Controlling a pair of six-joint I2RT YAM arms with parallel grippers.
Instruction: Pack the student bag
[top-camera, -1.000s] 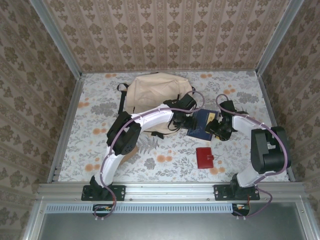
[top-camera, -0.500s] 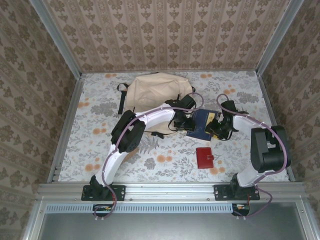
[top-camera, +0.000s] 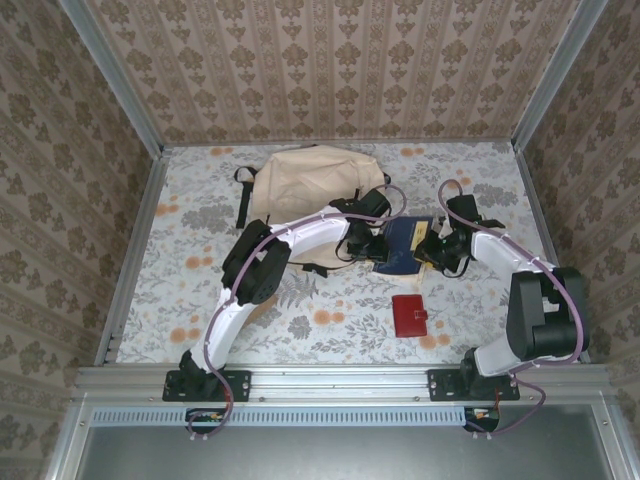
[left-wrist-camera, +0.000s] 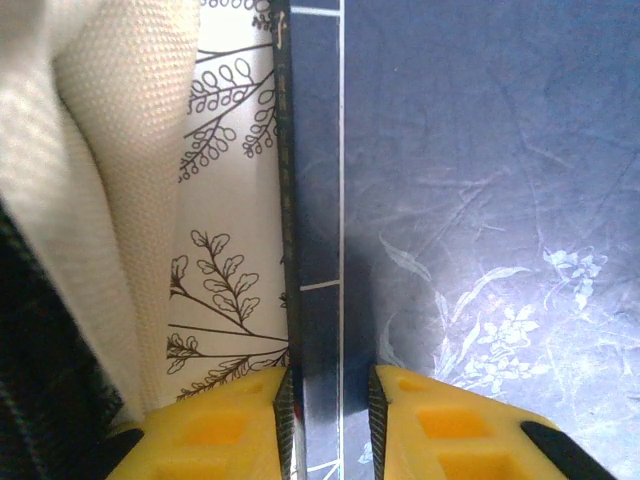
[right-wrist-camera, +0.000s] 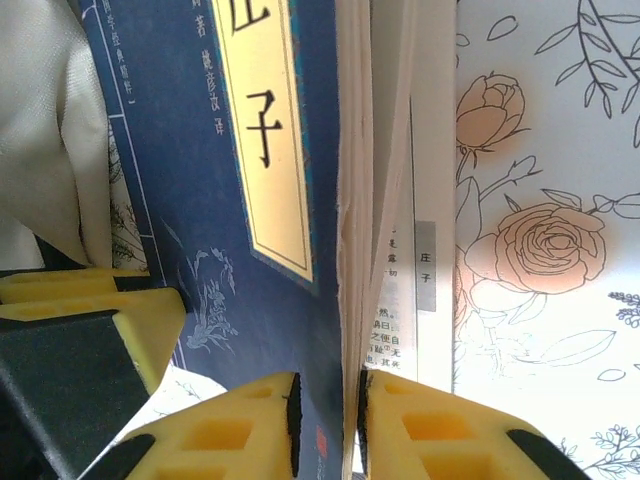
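The student bag (top-camera: 305, 190), big and beige with black straps, lies at the back centre of the table. Just to its right is a dark blue book (top-camera: 405, 245), lying between both grippers. My left gripper (top-camera: 372, 248) is still part open at the book's spine edge; in the left wrist view its pads (left-wrist-camera: 283, 420) are on both sides of the spine of the book (left-wrist-camera: 480, 200), with bag fabric (left-wrist-camera: 90, 150) at the left. My right gripper (top-camera: 432, 250) is closing on the opposite side: its fingers (right-wrist-camera: 290, 410) pinch the cover and most pages of the book (right-wrist-camera: 200, 150), while a few pages splay outside.
A red wallet (top-camera: 409, 315) lies in front of the book on the floral table cover (top-camera: 330, 320). A tan object (top-camera: 262, 308) peeks out under the left arm's elbow. Metal-framed walls (top-camera: 140, 240) enclose the table on three sides.
The right gripper is closing on the book; the left is still part open at the opposite side. The right arm has shifted a little toward the back, and the book has moved slightly with it.
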